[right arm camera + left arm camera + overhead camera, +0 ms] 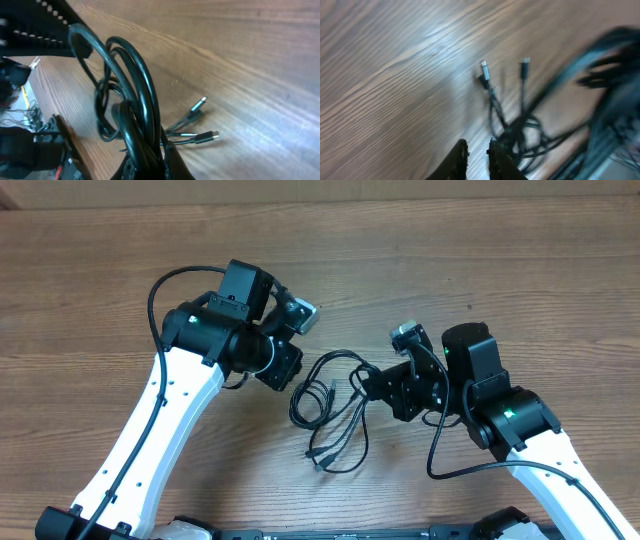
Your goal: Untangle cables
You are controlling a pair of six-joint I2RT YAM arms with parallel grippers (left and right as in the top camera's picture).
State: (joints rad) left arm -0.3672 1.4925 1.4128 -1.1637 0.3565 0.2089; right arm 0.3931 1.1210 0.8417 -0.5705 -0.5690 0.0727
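Right gripper (150, 167) clamps the tangled cables (335, 412), three plugs (212, 134) showing; left gripper (476, 159) barely open, empty.

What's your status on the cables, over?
Left fingers narrowly apart, empty. Right fingers shut on the black cables. Loops tangled, plugs hanging free above the table. Nothing in the way.

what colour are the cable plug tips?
Silver plug tips on black cables; clearest in the right wrist view.
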